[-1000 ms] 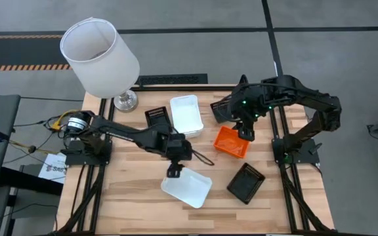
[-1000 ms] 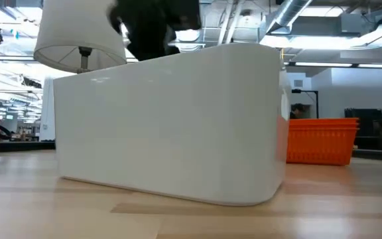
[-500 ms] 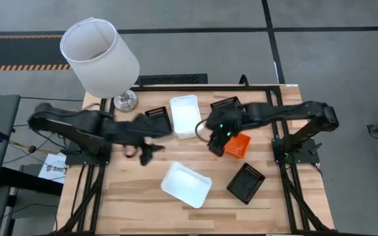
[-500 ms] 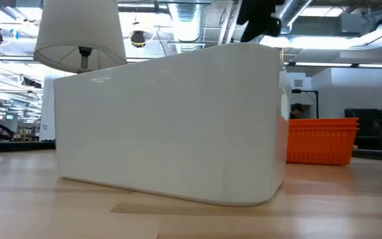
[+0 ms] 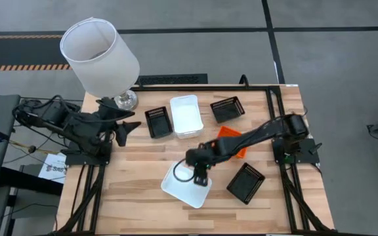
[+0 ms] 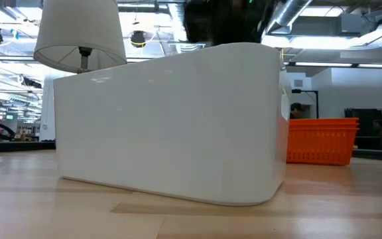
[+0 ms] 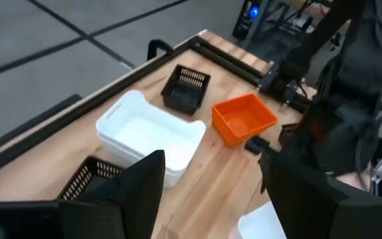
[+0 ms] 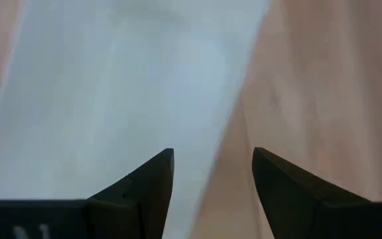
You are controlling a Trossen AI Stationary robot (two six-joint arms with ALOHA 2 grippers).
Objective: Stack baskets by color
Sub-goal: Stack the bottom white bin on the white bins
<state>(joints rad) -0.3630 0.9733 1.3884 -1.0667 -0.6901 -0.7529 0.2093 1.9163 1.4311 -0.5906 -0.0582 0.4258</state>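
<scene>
A single white basket (image 5: 181, 190) rests on its bottom near the table's front edge and fills the low view (image 6: 171, 126). My right gripper (image 5: 201, 177) hangs open over its right rim (image 8: 234, 99), one finger above the basket and one above the wood. I cannot tell whether it touches. Two stacked white baskets (image 5: 186, 116) stand at the back, with black baskets (image 5: 157, 122) (image 5: 228, 109) (image 5: 245, 182) and an orange basket (image 5: 227, 133) around them. My left gripper (image 5: 125, 130) is open, high at the left edge.
A lamp with a big white shade (image 5: 99, 56) stands at the table's back left corner. My right arm (image 5: 254, 136) reaches across the orange basket. Bare wood lies along the front left of the table (image 5: 123, 190).
My left gripper has drawn back from the single white basket toward the table's left edge, rising and rolling. My right gripper has come from above the orange basket toward the near edge and down over the single white basket. Both have stayed open; the baskets have kept still.
</scene>
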